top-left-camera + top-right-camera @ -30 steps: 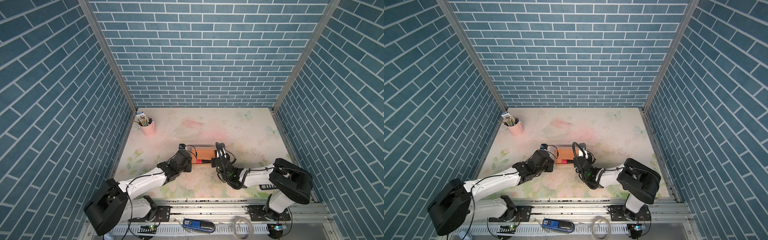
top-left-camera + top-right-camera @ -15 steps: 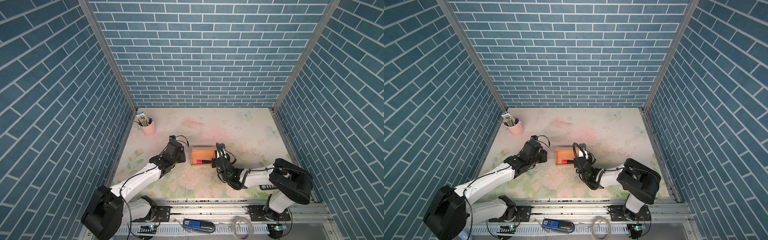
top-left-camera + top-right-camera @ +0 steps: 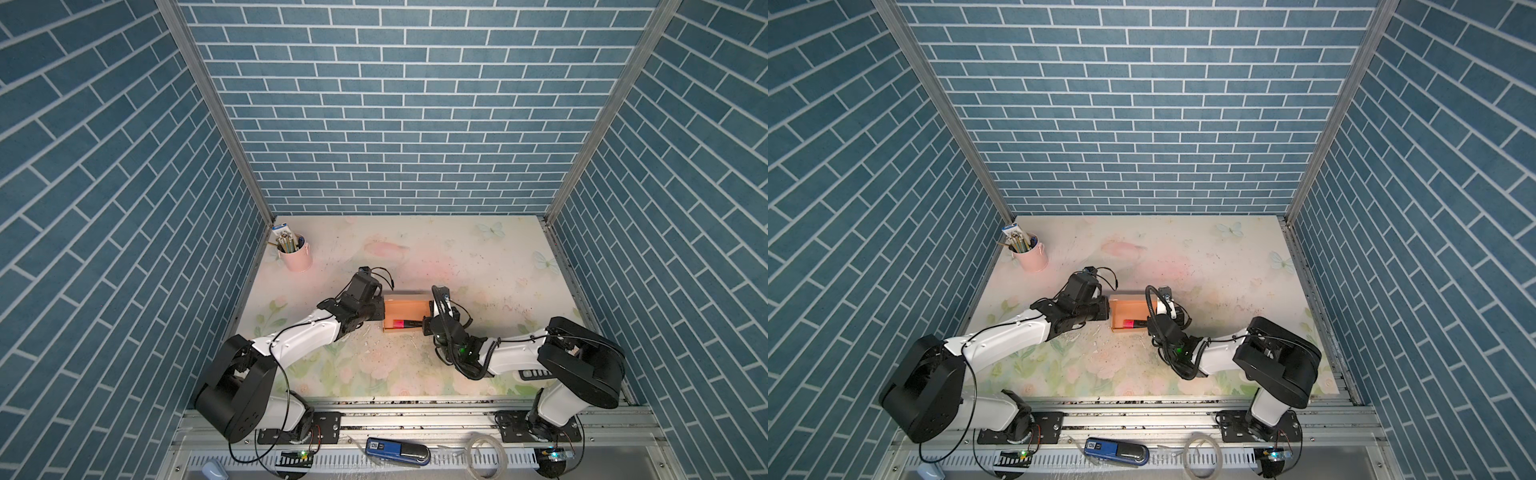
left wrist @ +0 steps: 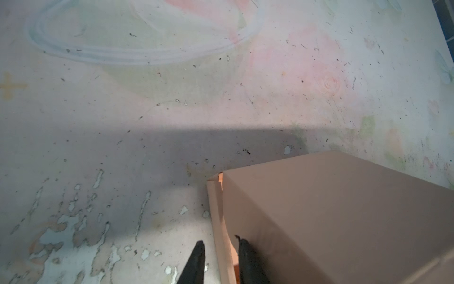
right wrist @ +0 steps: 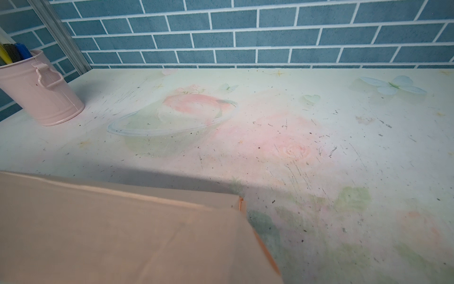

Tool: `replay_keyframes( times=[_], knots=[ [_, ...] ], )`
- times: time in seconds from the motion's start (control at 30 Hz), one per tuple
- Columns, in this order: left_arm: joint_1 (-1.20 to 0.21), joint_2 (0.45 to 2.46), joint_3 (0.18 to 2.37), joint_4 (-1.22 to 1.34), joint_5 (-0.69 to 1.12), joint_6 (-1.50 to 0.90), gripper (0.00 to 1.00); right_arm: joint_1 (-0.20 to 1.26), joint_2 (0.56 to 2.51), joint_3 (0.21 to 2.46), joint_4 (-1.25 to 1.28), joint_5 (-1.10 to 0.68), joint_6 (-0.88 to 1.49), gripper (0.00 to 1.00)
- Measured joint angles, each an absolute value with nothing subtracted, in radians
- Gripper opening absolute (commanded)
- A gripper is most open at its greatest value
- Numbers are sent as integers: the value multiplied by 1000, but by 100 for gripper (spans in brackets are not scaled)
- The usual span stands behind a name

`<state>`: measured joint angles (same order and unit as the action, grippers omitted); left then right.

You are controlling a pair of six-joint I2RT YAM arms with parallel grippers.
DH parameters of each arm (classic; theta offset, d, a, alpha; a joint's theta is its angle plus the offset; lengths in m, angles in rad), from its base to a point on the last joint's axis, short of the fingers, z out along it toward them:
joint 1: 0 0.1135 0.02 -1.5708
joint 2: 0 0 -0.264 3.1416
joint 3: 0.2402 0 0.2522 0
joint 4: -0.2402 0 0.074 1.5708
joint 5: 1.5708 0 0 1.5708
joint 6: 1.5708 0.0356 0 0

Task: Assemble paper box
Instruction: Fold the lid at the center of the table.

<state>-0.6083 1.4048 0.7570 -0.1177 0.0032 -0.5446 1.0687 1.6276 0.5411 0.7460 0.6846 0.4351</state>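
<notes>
2 white arms [image 3: 299, 337], bulky black joints [image 3: 235, 397], black cables [image 3: 459, 368], slim black left claw [image 4: 220, 242]

I look into a booth with blue brick-pattern walls [image 3: 395, 124] on three sides, joined by aluminium corner posts [image 3: 220, 112]. The table [image 3: 457, 257] has a pale floral print, scuffed and apparently peeling near its front. The light is bright and even.

No legible text, white label [image 3: 375, 446] on blue device [image 3: 405, 451] unreadable
</notes>
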Motion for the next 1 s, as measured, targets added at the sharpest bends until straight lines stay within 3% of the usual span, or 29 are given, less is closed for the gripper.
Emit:
replay_keyframes(
  times=[0.63, 1.0],
  knots=[
    [-646, 1326, 628, -116, -18, -567, 27, 1074, 1632, 489, 819, 667, 387, 0],
    [-521, 1200, 646, -222, -40, -565, 27, 1080, 1636, 449, 868, 638, 358, 0]
  ],
)
